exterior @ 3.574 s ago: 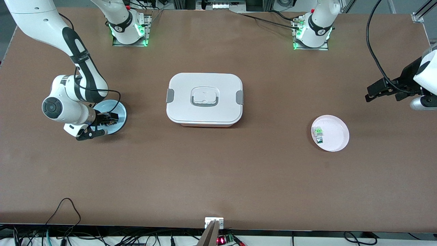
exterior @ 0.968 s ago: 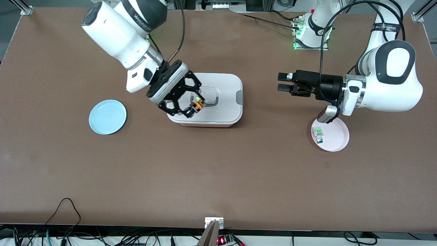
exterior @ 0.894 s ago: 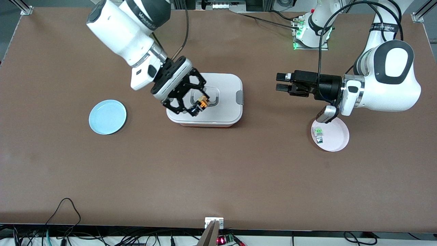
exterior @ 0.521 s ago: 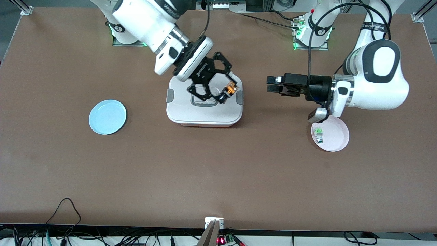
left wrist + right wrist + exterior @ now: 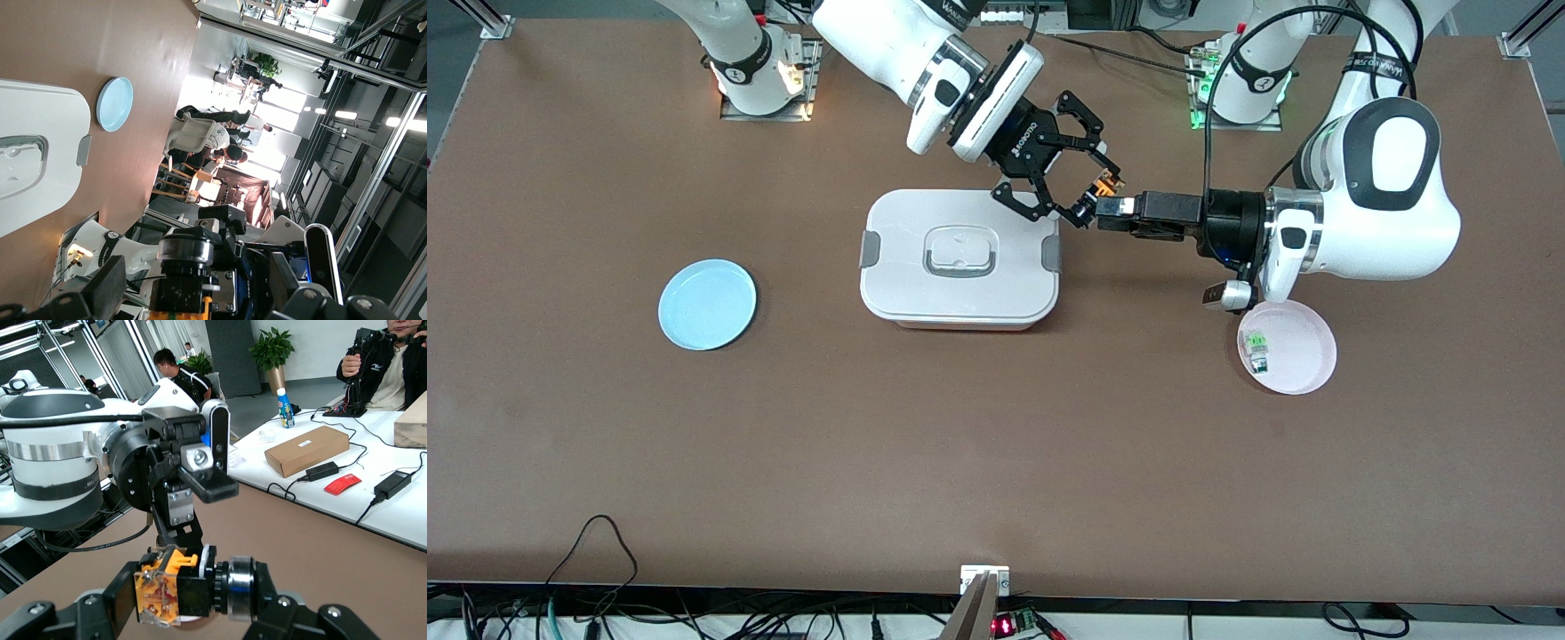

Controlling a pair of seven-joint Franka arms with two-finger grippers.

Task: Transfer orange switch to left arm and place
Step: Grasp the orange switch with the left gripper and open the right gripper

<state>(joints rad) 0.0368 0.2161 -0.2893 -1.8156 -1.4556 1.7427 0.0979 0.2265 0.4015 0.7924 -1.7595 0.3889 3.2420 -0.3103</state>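
Note:
The orange switch (image 5: 1104, 187), a small black barrel with an orange end, is up in the air. My right gripper (image 5: 1089, 191) is shut on it just off the corner of the white box (image 5: 960, 258) toward the left arm's end. The right wrist view has the switch (image 5: 180, 587) clamped lengthwise in the right gripper (image 5: 193, 595). My left gripper (image 5: 1112, 213) reaches in level and meets it, open. In the left wrist view the switch (image 5: 190, 267) sits between the left gripper's (image 5: 200, 307) spread fingers (image 5: 100, 293) with gaps on both sides.
The box (image 5: 27, 160) stands mid-table with its lid latched. A light blue plate (image 5: 707, 304) lies toward the right arm's end. A pink plate (image 5: 1303, 356) toward the left arm's end holds a green-and-white switch (image 5: 1256, 347), below the left arm's wrist.
My right arm has carried the switch from over the box lid out past its corner toward the left arm. The left gripper has slid in to meet it, still open.

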